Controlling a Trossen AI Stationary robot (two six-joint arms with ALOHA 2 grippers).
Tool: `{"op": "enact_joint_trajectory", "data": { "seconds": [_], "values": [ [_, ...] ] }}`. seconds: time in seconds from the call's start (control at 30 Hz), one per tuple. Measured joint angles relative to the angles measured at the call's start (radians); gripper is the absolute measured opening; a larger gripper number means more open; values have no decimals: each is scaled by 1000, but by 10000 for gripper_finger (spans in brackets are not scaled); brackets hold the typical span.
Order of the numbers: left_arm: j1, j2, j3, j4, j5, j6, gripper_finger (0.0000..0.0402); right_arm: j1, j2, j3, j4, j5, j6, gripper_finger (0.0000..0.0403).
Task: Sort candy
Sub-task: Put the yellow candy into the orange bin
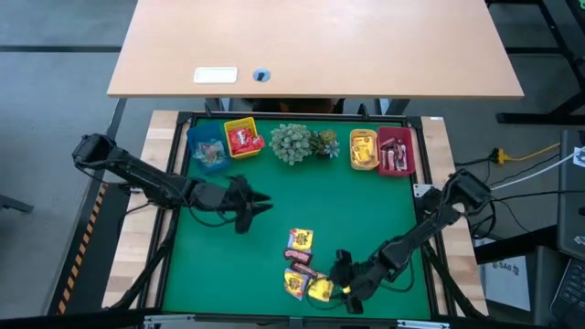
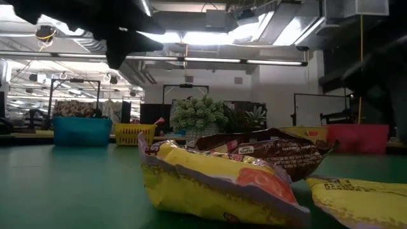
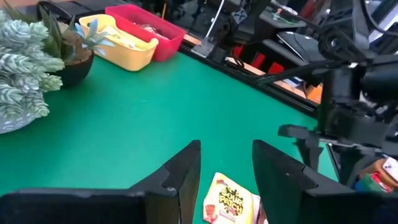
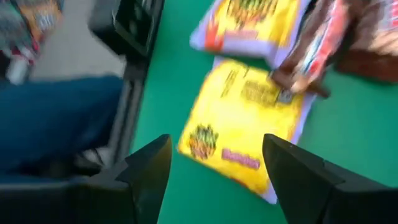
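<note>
A small heap of candy lies near the table's near edge: a yellow packet [image 1: 300,241], two dark brown-red bars [image 1: 303,269] and further yellow packets [image 1: 318,291]. The low view shows a yellow packet [image 2: 216,178] in front of a brown bar [image 2: 273,152]. My right gripper [image 1: 340,274] is open just right of the heap; in its wrist view the open gripper [image 4: 217,146] points at a flat yellow packet [image 4: 245,118]. My left gripper [image 1: 260,203] is open over bare mat, left of and beyond the heap; its wrist view shows the open gripper [image 3: 227,149] with a yellow packet [image 3: 230,199] below it.
Along the far edge stand a blue bin [image 1: 208,151], a yellow bin with red packets [image 1: 242,139], a grey-green plant cluster [image 1: 297,142], an orange-yellow bin [image 1: 363,149] and a red bin [image 1: 396,151]. A person's blue trouser leg [image 4: 56,118] shows beyond the table's near edge.
</note>
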Motion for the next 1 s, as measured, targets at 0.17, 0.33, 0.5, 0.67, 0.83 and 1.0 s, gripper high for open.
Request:
{"op": "enact_joint_trajectory", "data": {
  "seconds": [0.17, 0.33, 0.5, 0.67, 0.83, 1.0],
  "values": [
    [-44, 0, 0, -3, -69, 0, 131, 39, 62, 0, 16, 57, -87, 253],
    [-47, 0, 0, -5, -74, 0, 131, 42, 98, 1, 42, 86, -90, 253],
    [-47, 0, 0, -11, -74, 0, 131, 19, 99, 2, 31, 80, -89, 253],
    [-47, 0, 0, -10, -74, 0, 131, -16, 109, 4, -9, 93, -74, 229],
    [-47, 0, 0, -10, -74, 1, 131, -33, 115, 4, -10, 49, -59, 170],
    [-47, 0, 0, -10, -74, 1, 131, -32, 108, 2, -11, 58, -59, 99]
  ]
}}
